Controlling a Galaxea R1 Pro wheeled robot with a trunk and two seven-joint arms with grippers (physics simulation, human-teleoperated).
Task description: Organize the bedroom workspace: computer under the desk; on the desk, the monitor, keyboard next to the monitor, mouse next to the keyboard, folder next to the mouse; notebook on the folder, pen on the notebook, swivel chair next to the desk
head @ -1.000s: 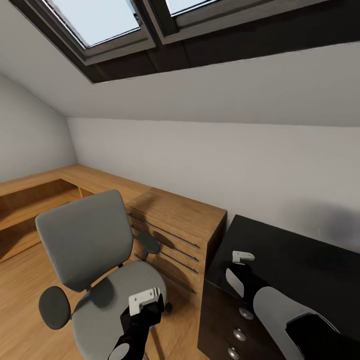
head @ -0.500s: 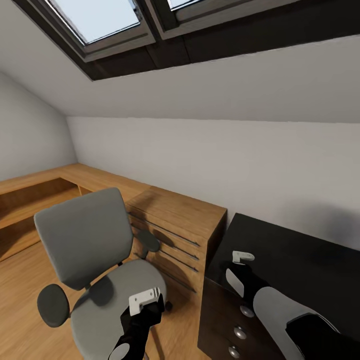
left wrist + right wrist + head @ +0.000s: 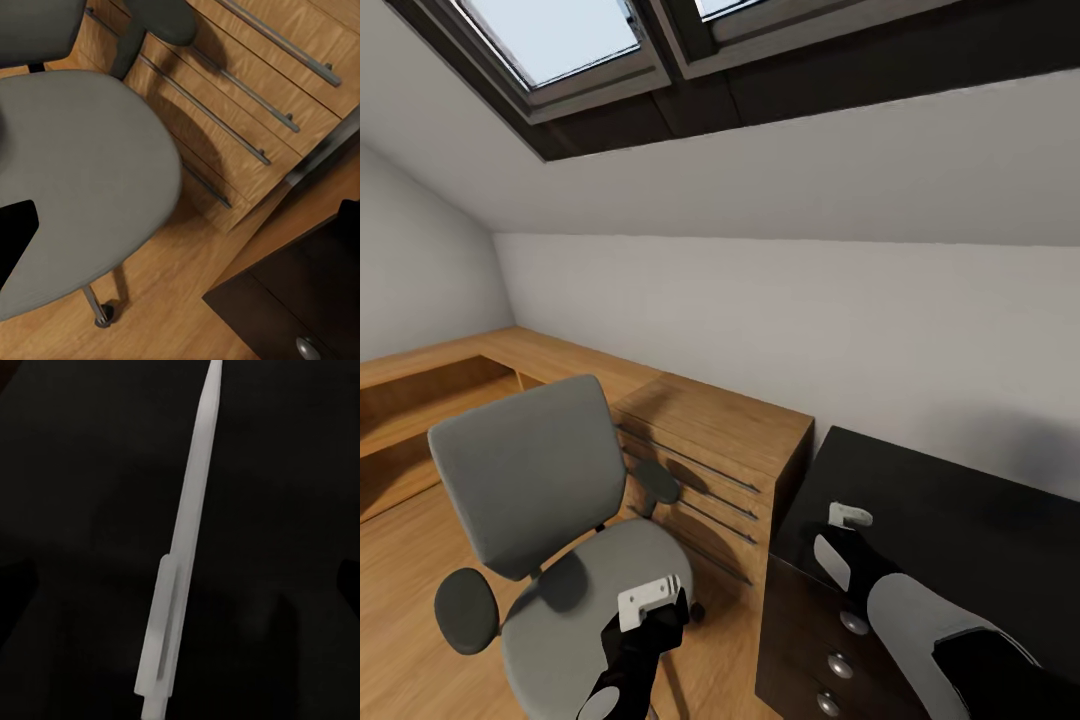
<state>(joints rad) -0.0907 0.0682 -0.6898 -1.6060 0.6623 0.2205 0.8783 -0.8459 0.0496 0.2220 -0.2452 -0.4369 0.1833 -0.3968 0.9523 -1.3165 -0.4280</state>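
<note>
Leftmost, the swivel chair (image 3: pixel 550 540) stands beside a wooden drawer cabinet (image 3: pixel 710 460), its grey seat bare. The left gripper (image 3: pixel 650 598) hangs over that seat; whether its jaws are apart cannot be told. To the right, the right gripper (image 3: pixel 848 516) hangs low over the black desk (image 3: pixel 960 530), forearm angled down. The pen (image 3: pixel 184 562) runs lengthwise straight ahead of the right jaws, not held between them, over the dark desktop.

A dark-framed skylight (image 3: pixel 560 60) is seen at twelve o'clock. A wooden drawer cabinet (image 3: pixel 710 460) is set against the white wall (image 3: pixel 780 320), with low wooden shelving (image 3: pixel 430 400) at nine o'clock.
</note>
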